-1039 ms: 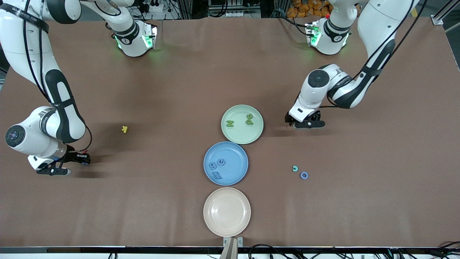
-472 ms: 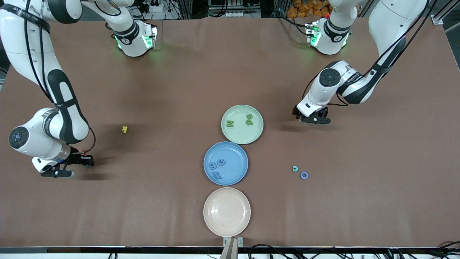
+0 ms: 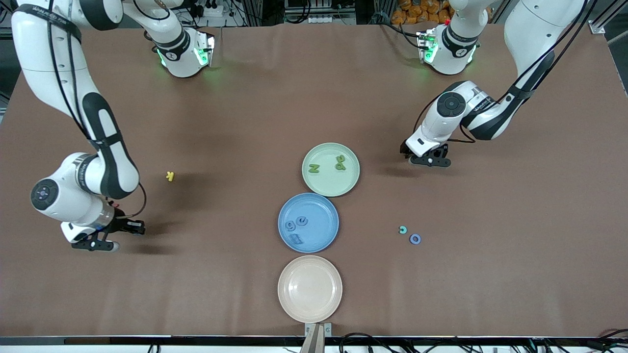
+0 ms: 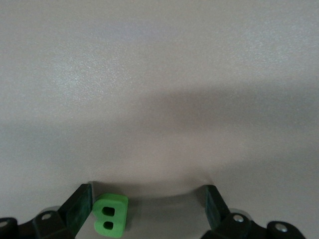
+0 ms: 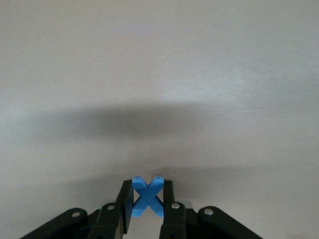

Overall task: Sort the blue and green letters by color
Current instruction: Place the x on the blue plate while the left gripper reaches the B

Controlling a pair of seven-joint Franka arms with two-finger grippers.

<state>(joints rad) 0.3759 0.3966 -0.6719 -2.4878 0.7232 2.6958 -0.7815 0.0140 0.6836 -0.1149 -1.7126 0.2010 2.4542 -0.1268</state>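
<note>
Though half-hidden between its fingers, right claw (image 5: 148, 206) grips blue X (image 5: 147, 195) — edges cut off.

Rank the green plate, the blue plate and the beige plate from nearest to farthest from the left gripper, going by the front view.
From the left gripper, over the table at the left arm's end:
1. green plate, beside the gripper.
2. blue plate, nearer the front camera.
3. beige plate, nearest the camera.

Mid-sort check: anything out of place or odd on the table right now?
One oddity: the green B sits against one finger of the open left gripper, off-centre, not gripped. The right gripper is shut on the blue X. A yellow K lies loose.
</note>
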